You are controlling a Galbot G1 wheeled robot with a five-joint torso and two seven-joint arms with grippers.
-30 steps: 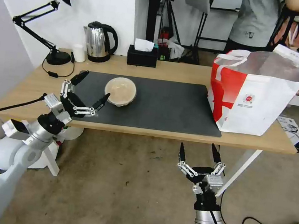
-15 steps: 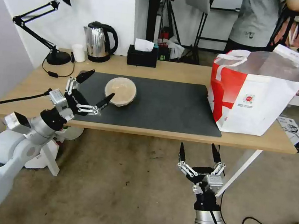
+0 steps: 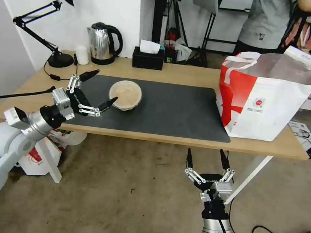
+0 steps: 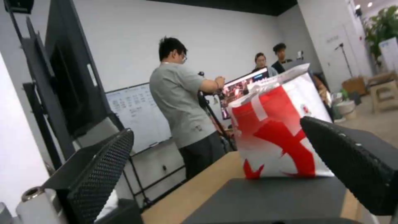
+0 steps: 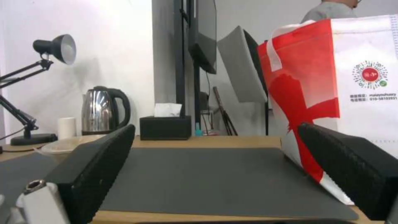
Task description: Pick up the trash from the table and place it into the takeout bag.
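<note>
Head view: you see the beige clear-lidded bowl (image 3: 125, 95) upright on the dark grey mat (image 3: 171, 111), toward the mat's left end, on the light-wood table (image 3: 191, 74).
Left hand (image 3: 93, 90): fingers spread wide, hovering over the mat's left edge, tips pointing toward the bowl; the nearer fingertip is well above the bowl's rim, and it does not touch.
Right hand (image 3: 207, 161): fingers spread, parked below the table's front edge, pointing up, well apart from the bowl.
Left wrist view: you look along the mat between the two dark pads (image 4: 104, 168) to the takeout bag (image 4: 282, 137), red panel facing you.
Right wrist view: low across the table; the bowl (image 5: 66, 145) sits flat and round, with no long axis. You also see the kettle (image 5: 101, 110), the small white cup (image 5: 67, 128) and the black tissue box (image 5: 166, 127) along the far edge.
Takeout bag (image 3: 267, 96): stands upright at the table's right end, mouth open upward, silver lining visible; you cannot tell what is inside.
Bowl contents: beige, blurred under the lid.
</note>
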